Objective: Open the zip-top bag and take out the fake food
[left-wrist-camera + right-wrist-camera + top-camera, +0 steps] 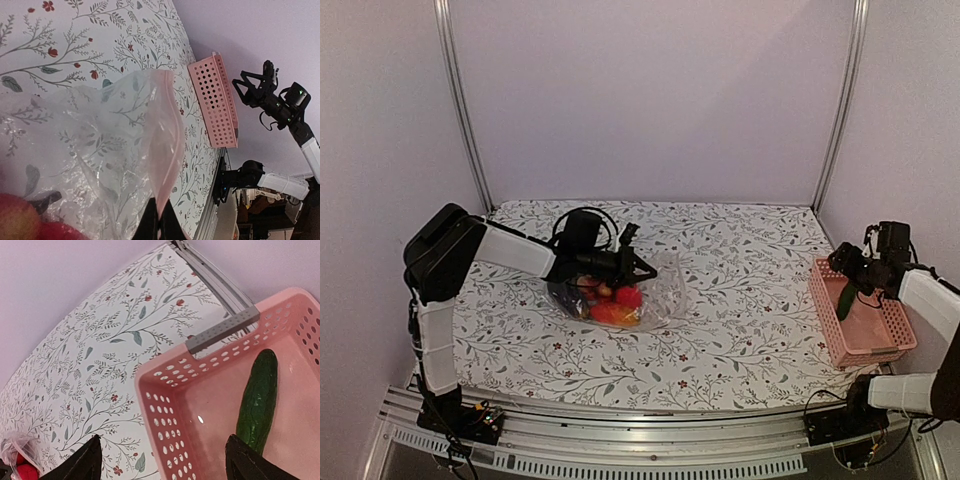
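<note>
The clear zip-top bag (660, 288) lies on the floral table, left of centre, with fake food (618, 302) in red and orange showing through it. My left gripper (642, 268) is shut on the bag's pink-tinted upper edge (162, 165), and its fingertips (159, 222) pinch the film. A red piece (20, 220) sits low in the bag. My right gripper (163, 440) is open above the pink basket (165, 420). A dark green cucumber (257, 400) lies inside the basket, its near end behind my right finger.
The pink mesh basket (880, 345) stands at the table's right edge, partly over it. Metal frame posts (465, 110) rise at the back corners, with plain walls behind. A rail (620, 440) runs along the near edge.
</note>
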You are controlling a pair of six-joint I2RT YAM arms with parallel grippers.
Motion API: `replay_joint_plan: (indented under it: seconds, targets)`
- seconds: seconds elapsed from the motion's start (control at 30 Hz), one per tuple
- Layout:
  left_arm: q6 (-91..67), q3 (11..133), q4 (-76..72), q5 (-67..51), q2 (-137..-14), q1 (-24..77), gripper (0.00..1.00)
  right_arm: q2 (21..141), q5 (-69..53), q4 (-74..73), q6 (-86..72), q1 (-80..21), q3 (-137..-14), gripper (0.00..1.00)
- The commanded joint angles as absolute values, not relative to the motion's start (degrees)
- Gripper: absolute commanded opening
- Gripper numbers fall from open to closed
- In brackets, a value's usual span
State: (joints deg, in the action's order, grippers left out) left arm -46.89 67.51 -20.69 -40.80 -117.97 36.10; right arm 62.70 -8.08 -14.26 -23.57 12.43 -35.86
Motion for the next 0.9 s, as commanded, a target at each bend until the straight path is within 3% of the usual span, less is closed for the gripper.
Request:
replay_joint_plan:
  seconds: [0.0, 0.27, 0.47, 0.63, 0.87]
  targets:
    - [-44.89, 66.88, -19.09, -39.68, -115.28, 35.42, 0.00, 59.74, -19.00, -9.71, -17.32, 10.78, -37.31, 0.84]
    - [-43.72, 66.15, -17.91, -39.04, -112.34, 36.09, 0.00, 63.56, -27.72, 1.14, -17.91, -7.52, -39.90, 0.74]
    - [-41.62, 65.21, -17.27, -38.86, -109.49, 37.38, 0.00, 75.17, -29.51, 7.98, -19.83, -20.51, -43.24, 0.67]
    - [-42.09, 62.85, -19.10, -39.17, -107.98, 37.63, 0.00, 84.83, -30.85, 14.87, -21.89, -28.73, -46.00, 0.56]
    - [-42.93, 60.28, -22.13, -39.98, -106.30, 37.67, 0.00, 97.81, -30.58, 18.45, -22.08, -36.29, -53.68, 0.46]
